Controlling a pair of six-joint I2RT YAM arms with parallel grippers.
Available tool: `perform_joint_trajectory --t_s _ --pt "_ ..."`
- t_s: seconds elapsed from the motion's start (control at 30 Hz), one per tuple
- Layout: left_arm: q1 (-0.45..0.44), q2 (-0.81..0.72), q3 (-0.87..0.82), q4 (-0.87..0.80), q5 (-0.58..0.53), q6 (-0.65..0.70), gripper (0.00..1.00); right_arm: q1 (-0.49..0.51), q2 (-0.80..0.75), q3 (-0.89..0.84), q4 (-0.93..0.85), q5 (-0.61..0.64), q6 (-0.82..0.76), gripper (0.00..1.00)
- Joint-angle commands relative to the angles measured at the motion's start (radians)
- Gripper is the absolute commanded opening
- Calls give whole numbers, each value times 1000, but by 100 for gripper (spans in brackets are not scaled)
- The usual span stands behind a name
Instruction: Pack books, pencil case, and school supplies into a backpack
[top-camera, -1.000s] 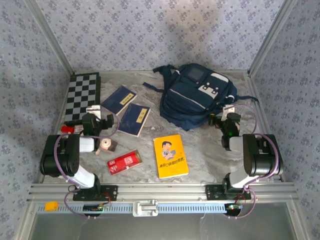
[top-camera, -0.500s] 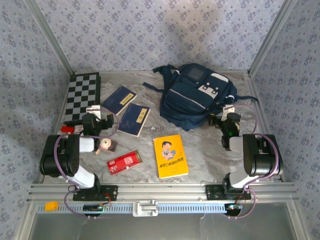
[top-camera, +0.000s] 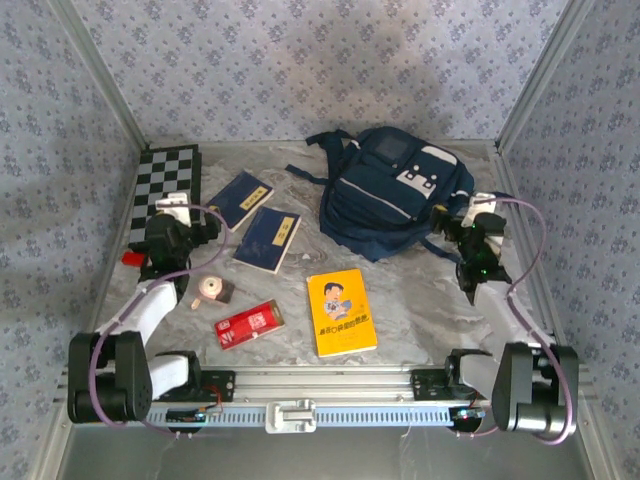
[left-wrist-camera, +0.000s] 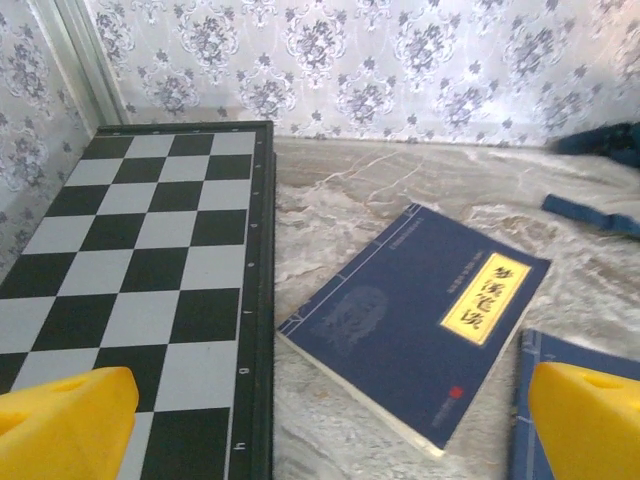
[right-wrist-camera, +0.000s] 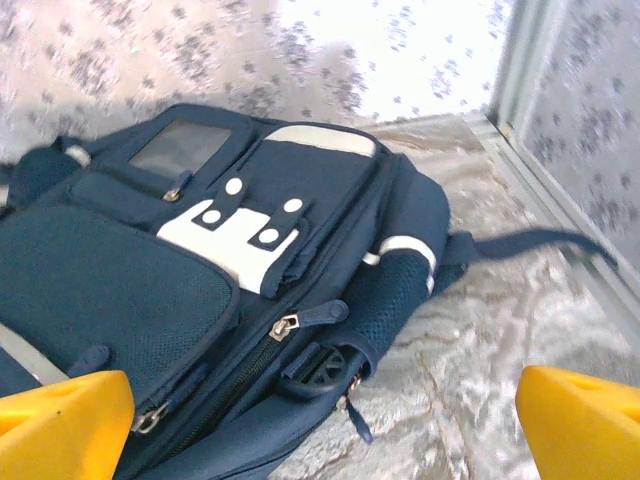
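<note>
Backpack (top-camera: 395, 195): navy, white patches, lying front-up at the far edge of the surface, right of centre, straps spilling out toward the far edge and the right edge. In the right wrist view its zip pulls, mesh side pocket and black buckle show.

Books, all flat on the surface and outside the bag:
- navy book (top-camera: 238, 198), yellow label strip, just beside the chessboard (top-camera: 165, 190) that sits in the far left corner
- second navy book (top-camera: 268, 238), just nearer than the first, corners close; cannot tell if they touch
- yellow book (top-camera: 341, 311), cartoon child on the cover, middle of the surface toward the near edge

Pencil case (top-camera: 248, 323): flat red box, white print, left of the yellow book, near the near edge, apart from it.

Small red block (top-camera: 132, 257) by the left edge. Small tan round thing (top-camera: 213, 290) between the second navy book and the pencil case; cannot tell what it is.

Left fingers (left-wrist-camera: 60, 420): yellow tips spread wide, holding nothing, over the chessboard's right edge, first navy book between them in the wrist view.

Right fingers (right-wrist-camera: 60, 415): spread wide, empty, near the right edge, pointed at the backpack's side, not touching it.
</note>
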Motion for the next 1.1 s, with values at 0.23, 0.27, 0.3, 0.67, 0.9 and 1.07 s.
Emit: perform_joint_trajectory --t_s 0.23,0.27,0.3,0.67,0.9,1.07 --pt "34 -51 160 -313 131 -467 100 -84 -13 150 -468 -171 385 100" --pt "31 -50 172 -324 171 -501 100 -66 -9 159 -496 -182 400 100" --pt "24 -51 179 -332 194 -532 100 -46 -7 163 -516 -184 414 100" --pt "-306 -17 243 -381 173 -622 100 180 186 253 -460 -186 485 100" --pt "-443 83 287 -340 178 -650 100 324 386 341 -342 -116 537 100" --pt "-444 127 323 -362 174 -636 100 493 518 432 -246 -40 635 100"
